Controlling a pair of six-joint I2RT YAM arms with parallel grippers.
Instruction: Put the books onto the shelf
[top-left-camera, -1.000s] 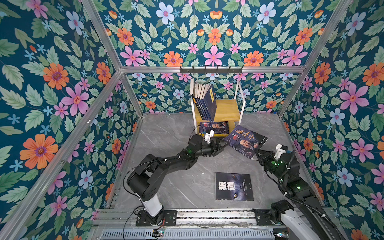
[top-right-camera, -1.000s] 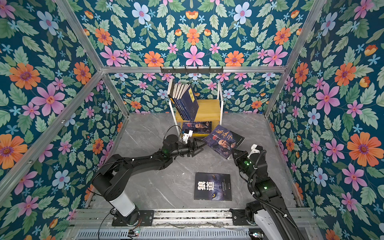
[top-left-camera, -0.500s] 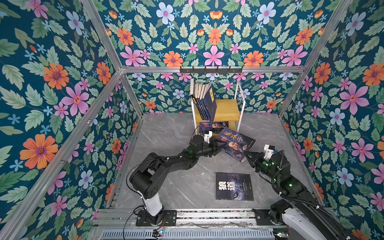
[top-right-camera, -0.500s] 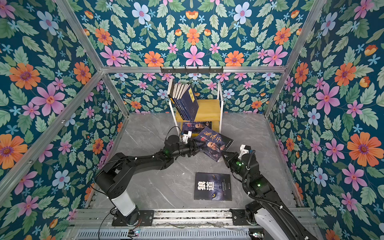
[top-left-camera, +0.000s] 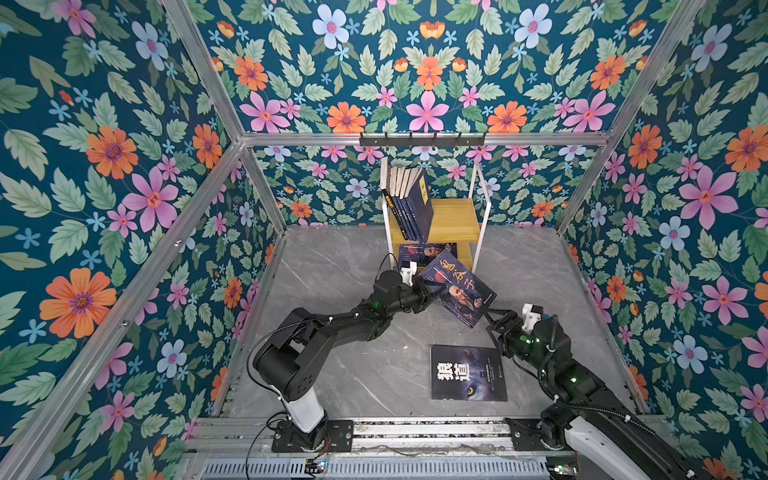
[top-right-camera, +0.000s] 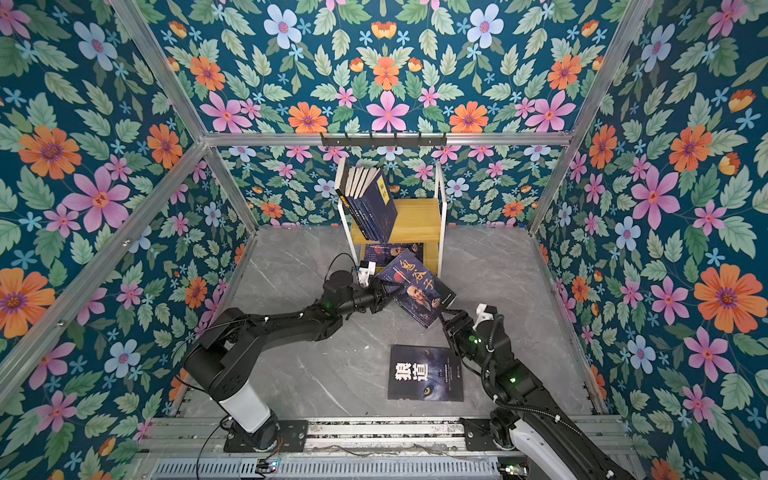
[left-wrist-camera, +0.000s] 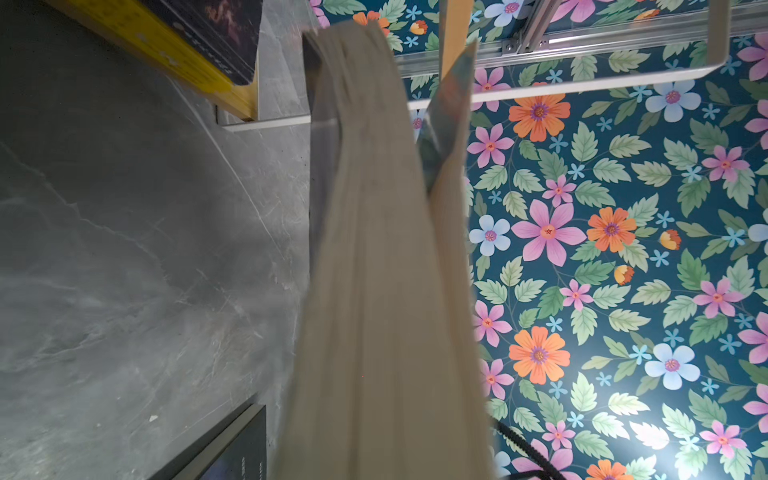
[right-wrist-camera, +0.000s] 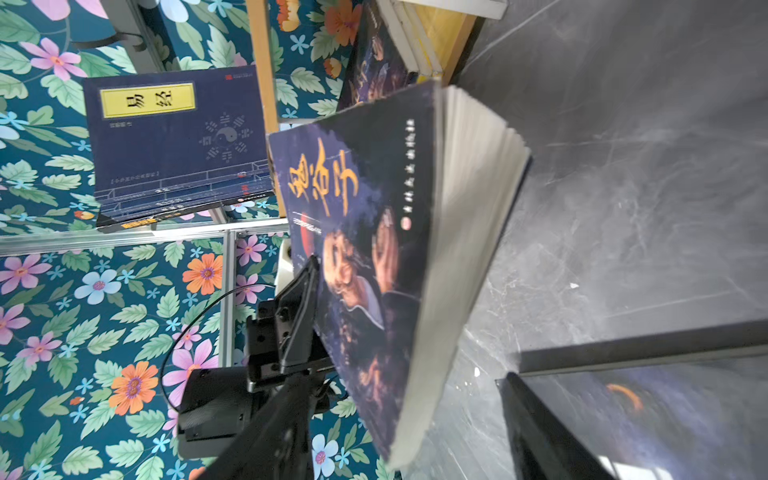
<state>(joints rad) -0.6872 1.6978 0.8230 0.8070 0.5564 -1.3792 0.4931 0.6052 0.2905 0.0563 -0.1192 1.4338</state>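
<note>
A dark portrait-cover book (top-left-camera: 457, 286) (top-right-camera: 417, 291) hangs tilted above the floor in front of the shelf (top-left-camera: 455, 218) (top-right-camera: 417, 218). My left gripper (top-left-camera: 428, 291) (top-right-camera: 384, 291) is shut on its left edge. In the left wrist view its page edge (left-wrist-camera: 382, 291) fills the middle and hides the jaws. The right wrist view shows its cover (right-wrist-camera: 374, 249) with a left finger (right-wrist-camera: 303, 299) pressed on it. My right gripper (top-left-camera: 492, 320) (top-right-camera: 446, 320) stands open just off the book's near corner. A black wolf-eye book (top-left-camera: 467, 372) (top-right-camera: 426, 374) lies flat on the floor.
Several navy books (top-left-camera: 409, 203) (top-right-camera: 372, 203) lean at the left of the shelf's upper board, one showing its yellow label (right-wrist-camera: 147, 99). Another dark book (top-left-camera: 424, 251) lies on the lower board. A black hook rail (top-left-camera: 422, 139) runs above. Flowered walls close in the grey floor.
My right gripper brought the portrait book leftward to my left gripper, which closed on its edge. The right gripper then opened and let go of the book.
</note>
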